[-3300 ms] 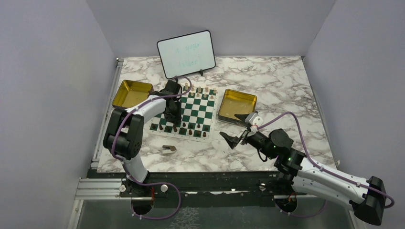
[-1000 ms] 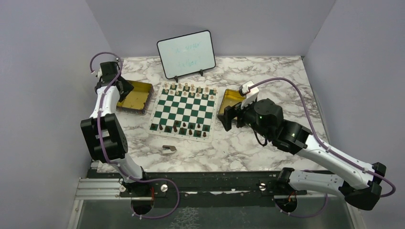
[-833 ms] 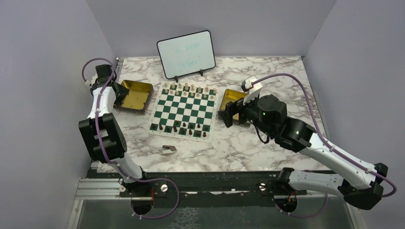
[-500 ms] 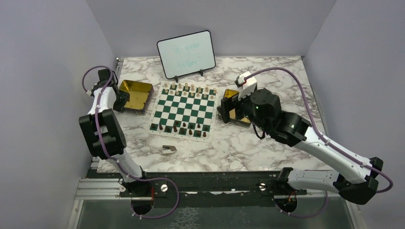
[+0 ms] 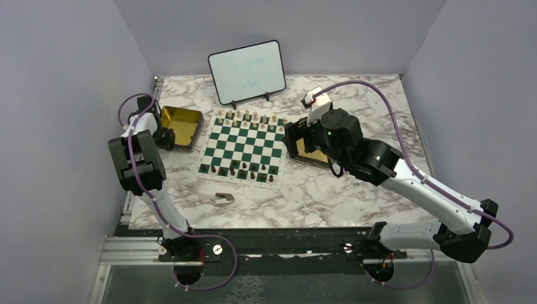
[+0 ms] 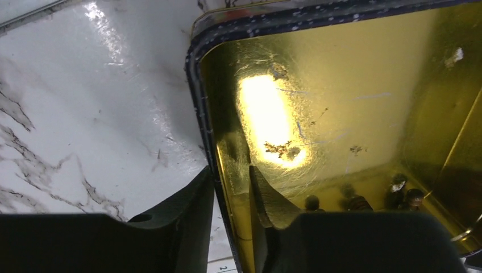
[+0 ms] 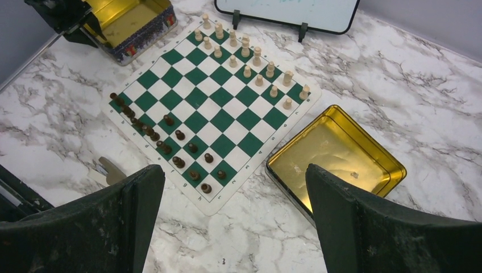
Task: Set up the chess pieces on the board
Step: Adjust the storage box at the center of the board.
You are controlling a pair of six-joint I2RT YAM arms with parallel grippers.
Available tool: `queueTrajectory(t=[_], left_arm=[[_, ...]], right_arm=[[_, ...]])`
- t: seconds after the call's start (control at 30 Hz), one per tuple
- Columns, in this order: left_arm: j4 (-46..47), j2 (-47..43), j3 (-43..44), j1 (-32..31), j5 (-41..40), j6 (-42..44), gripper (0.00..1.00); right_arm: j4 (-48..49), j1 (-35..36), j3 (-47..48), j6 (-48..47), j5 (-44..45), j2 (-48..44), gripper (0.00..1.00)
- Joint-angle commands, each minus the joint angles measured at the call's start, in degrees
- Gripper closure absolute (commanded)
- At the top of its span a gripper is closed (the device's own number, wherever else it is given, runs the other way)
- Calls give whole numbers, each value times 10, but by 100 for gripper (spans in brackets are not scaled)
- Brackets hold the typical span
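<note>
Shifted left above right tin (image 7: 398, 169): right gripper (image 7: 233, 170), fingers wide apart. Left gripper (image 6: 230, 176) astride left tin (image 6: 196, 85) wall, clamp undeterminable. Light pieces (image 7: 246, 71) ranked; dark pieces (image 7: 179, 135) incomplete on board (image 7: 223, 120).

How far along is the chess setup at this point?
Done: the light pieces stand in two full rows on the far side of the board. Partly done: the dark pieces sit along the near side, unevenly lined. In hand: no piece; the left gripper straddles the wall of the left tin, with a few dark shapes, maybe pieces, inside; the right gripper hangs open. Left: fetching any stragglers and straightening the dark rows.
</note>
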Motion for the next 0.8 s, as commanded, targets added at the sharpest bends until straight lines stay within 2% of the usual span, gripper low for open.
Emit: queueTrajectory(t=[0.0, 0.13, 0.4, 0.57, 0.77], left_arm=[[3, 9, 44, 1, -7, 40, 75], [0, 18, 70, 1, -8, 87, 85], [-10, 17, 105, 1, -11, 190, 95], [-29, 15, 127, 1, -16, 279, 100], [-44, 8, 136, 2, -20, 398, 100]], right_arm=[[-22, 2, 30, 5, 3, 11, 0], [-33, 2, 50, -6, -3, 24, 0], [-34, 3, 58, -15, -10, 33, 0], [-33, 2, 58, -16, -13, 31, 0], [-44, 2, 66, -30, -16, 30, 0]])
